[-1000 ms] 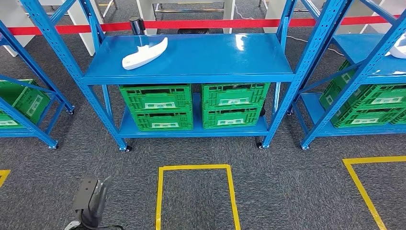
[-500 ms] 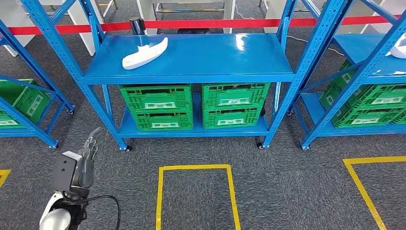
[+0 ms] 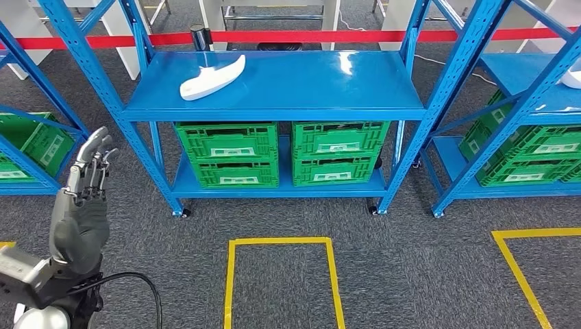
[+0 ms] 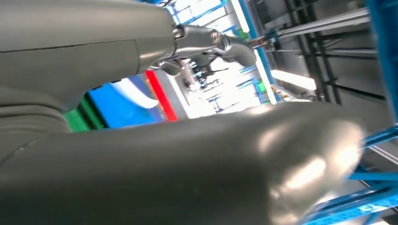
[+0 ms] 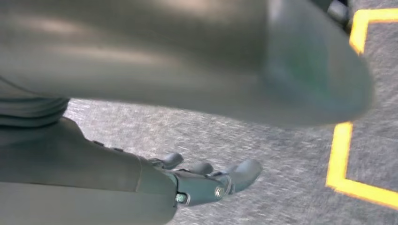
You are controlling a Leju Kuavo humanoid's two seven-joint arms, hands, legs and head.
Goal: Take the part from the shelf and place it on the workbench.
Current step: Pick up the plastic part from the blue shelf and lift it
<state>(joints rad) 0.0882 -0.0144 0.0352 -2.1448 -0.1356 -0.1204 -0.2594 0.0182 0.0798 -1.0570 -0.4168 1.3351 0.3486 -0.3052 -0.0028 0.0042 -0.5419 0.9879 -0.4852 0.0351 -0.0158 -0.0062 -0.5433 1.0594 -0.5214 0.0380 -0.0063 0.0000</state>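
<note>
Left robot hand is up in front of the body with fingers stretched out and slightly apart, holding nothing, well short of the shelf. Right robot hand hangs low over the grey carpet, nothing in it, fingers loosely curled but not closed up, so I'd call it empty and relaxed.

The white moulded plastic part, long with one end tapering up, is lying flat on the top board of the blue metal shelf, toward the left. You can catch a white sliver of it in the left wrist view too. Under that board sit green plastic crates in two stacks. A red barrier tape runs behind the rack, and there's a yellow tape rectangle on the floor in front.

So we're at the reach stage, part not touched yet, white desks partly visible behind the rack.

My take on doing it cleanly: the hand is off to the left of the blue upright post, so it needs to come up above the board's front lip and swing inward, otherwise the forearm clips that post. The part lies diagonally, so I'd turn the wrist to go across its narrow width, around the thicker middle, not the thin tip. It looks smooth and the board is glossy, so a sloppy poke could just shove it backwards. Come down from above, close gently, lift straight up before pulling back.
</note>
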